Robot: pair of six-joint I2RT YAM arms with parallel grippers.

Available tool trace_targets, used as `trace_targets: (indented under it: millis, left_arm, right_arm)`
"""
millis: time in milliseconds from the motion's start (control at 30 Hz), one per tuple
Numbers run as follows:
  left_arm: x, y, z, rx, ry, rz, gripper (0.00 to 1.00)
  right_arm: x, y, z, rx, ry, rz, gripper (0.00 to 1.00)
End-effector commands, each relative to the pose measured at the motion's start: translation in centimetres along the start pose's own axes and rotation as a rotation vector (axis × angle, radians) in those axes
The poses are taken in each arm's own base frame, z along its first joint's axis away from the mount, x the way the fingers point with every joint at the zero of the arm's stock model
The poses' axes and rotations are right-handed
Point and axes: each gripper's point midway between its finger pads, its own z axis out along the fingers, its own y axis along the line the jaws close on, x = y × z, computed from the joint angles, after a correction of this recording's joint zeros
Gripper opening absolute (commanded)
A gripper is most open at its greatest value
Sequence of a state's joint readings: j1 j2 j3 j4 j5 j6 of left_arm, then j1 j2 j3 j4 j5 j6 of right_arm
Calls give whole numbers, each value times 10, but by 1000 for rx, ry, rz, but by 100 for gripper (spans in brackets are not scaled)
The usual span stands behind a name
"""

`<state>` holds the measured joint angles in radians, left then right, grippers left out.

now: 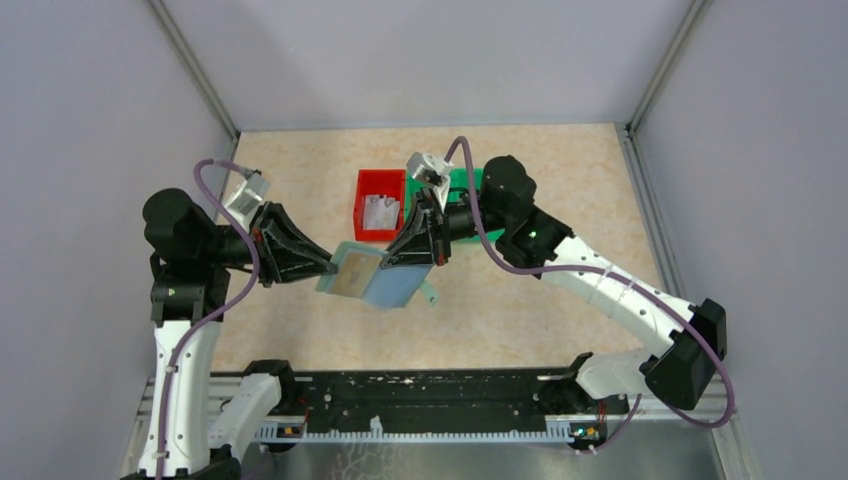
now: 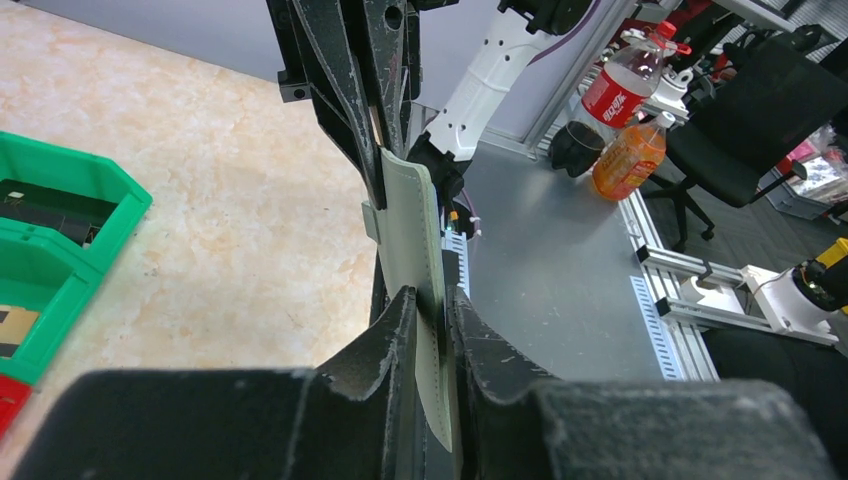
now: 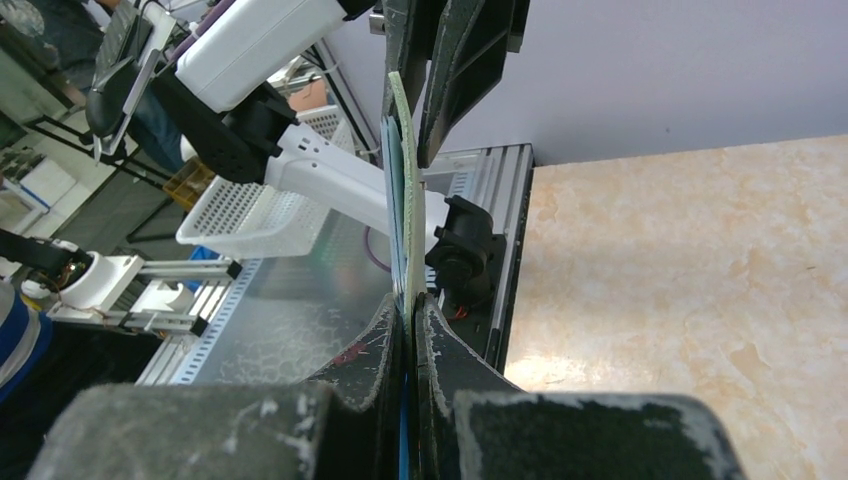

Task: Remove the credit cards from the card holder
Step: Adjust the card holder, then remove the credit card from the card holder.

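Observation:
The card holder (image 1: pixel 392 287) hangs open above the table, stretched between my two grippers, its pale blue inside facing up and its small tab (image 1: pixel 430 295) hanging at the right. A tan-glinting rectangle in its left half looks like a credit card (image 1: pixel 356 274). My left gripper (image 1: pixel 334 266) is shut on the holder's left edge. In the left wrist view its jaws (image 2: pixel 430 300) pinch the grey-green flap (image 2: pixel 408 225), with a dark strip beside it. My right gripper (image 1: pixel 414 257) is shut on the back edge near its middle, which shows edge-on (image 3: pixel 402 200) between its jaws (image 3: pixel 411 300).
A red bin (image 1: pixel 379 192) holding something pale stands behind the holder. A green bin (image 1: pixel 466 183) sits beside it, partly behind my right arm, and also shows in the left wrist view (image 2: pixel 70 225). A metal rail (image 1: pixel 420 410) runs along the near edge.

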<state>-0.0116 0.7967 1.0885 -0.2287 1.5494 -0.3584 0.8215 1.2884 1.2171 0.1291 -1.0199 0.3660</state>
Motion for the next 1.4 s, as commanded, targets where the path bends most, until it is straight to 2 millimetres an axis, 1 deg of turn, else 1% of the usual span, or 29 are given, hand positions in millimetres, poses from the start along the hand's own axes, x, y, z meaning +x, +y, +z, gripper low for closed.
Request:
trace_targets:
  millis: [0,233,433,600,733,767,833,900,1033,1200,1233,1267,1367]
  left_arm:
    - [8,-35,-4,161,63,80,20]
    - [5,-30,-4,142,56,76,14]
    - [4,-30,-3,134,53,72,14]
    - [7,-24,-1,82,31,89,14]
    - [11,-12,0,15,5,74,16]
    - [13,-11,0,8,2,72,19]
    - [15,-10,0,-2,-1,64,28]
    - [18,-9,0,-1,-1,55,32]
    - [18,-7,0,-11,-6,40,33]
    - [17,-6,1,-11,-8,46,33]
    - [16,-6,1,-12,-8,45,33]
    - [16,-5,1,-15,-9,42,33]
    - [17,-5,1,-13,-8,50,31]
  right_arm:
    - [-22,20,-6,-46,-54,-117,0]
    - [-20,26,-8,-66,-58,-140,0]
    - [-20,25,-8,-63,-60,-145,0]
    - [-26,26,-6,-73,-83,-145,0]
    - [-33,24,-3,-85,-112,-140,0]
    - [-34,24,-2,-87,-118,-139,0]
    - [-37,23,0,-87,-131,-137,0]
    - [-39,20,3,-80,-142,-136,0]
    - [-40,18,10,-81,-158,-140,0]
    - [-37,16,22,-81,-166,-144,0]
    - [-36,16,25,-81,-170,-150,2]
    - [-35,16,28,-78,-175,-157,7]
    - [-34,19,32,-88,-191,-180,12]
